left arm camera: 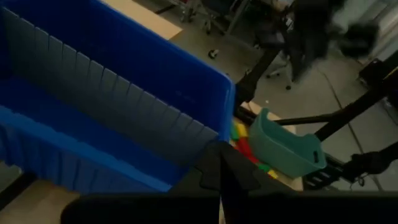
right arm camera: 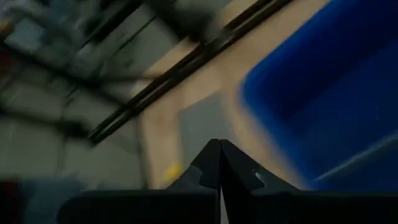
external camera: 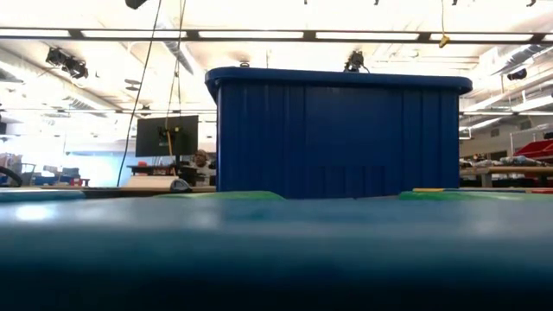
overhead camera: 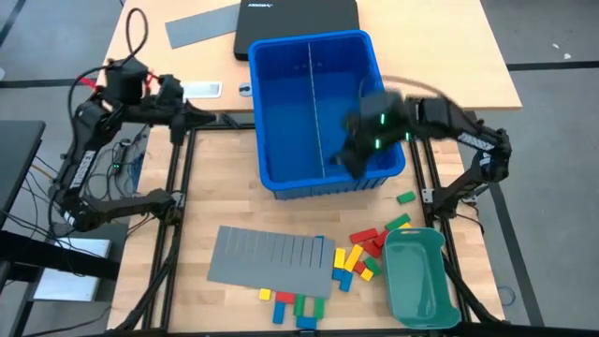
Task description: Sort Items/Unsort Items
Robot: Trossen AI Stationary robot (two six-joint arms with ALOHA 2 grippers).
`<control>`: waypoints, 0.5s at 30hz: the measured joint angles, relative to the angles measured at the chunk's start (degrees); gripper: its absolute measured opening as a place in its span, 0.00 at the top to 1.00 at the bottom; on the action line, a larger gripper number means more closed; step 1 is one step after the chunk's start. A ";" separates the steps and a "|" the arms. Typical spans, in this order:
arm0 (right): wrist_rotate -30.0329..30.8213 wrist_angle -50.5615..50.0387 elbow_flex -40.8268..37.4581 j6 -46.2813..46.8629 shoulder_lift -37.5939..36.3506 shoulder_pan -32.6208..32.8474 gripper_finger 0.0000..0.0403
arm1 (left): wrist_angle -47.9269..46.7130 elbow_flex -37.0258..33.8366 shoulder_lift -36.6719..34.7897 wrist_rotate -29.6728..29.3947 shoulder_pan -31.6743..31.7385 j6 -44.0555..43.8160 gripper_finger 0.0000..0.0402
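Note:
Loose red, yellow, green and blue blocks lie on the table in front of the blue bin: one cluster (overhead camera: pixel 363 255) beside the teal tray (overhead camera: pixel 421 281), another (overhead camera: pixel 295 304) at the near edge, and single green blocks (overhead camera: pixel 404 197). My right gripper (overhead camera: pixel 348 159) hovers over the near right corner of the blue bin (overhead camera: pixel 281 75). In the right wrist view (right arm camera: pixel 219 144) its fingers are shut with nothing between them. My left gripper (overhead camera: pixel 217 119) waits left of the bin, shut and empty (left arm camera: pixel 217 149).
A grey divider wall (overhead camera: pixel 314 103) splits the bin into two compartments. A flat grey slotted sheet (overhead camera: pixel 267 255) lies on the table near the blocks. A black case (overhead camera: pixel 295 19) and a grey sheet (overhead camera: pixel 201 26) lie at the far edge. The bin stands in the middle of the low view (external camera: pixel 337 130).

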 joint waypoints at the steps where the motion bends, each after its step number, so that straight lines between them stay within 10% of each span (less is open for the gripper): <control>1: -0.48 -0.41 -0.85 1.72 -0.02 2.56 0.99 | -0.14 0.00 -0.66 0.08 -0.05 -1.28 1.00; 15: -5.51 15.06 -29.79 13.30 0.09 21.55 0.99 | -0.60 -0.04 -6.35 -0.18 -1.58 -10.25 1.00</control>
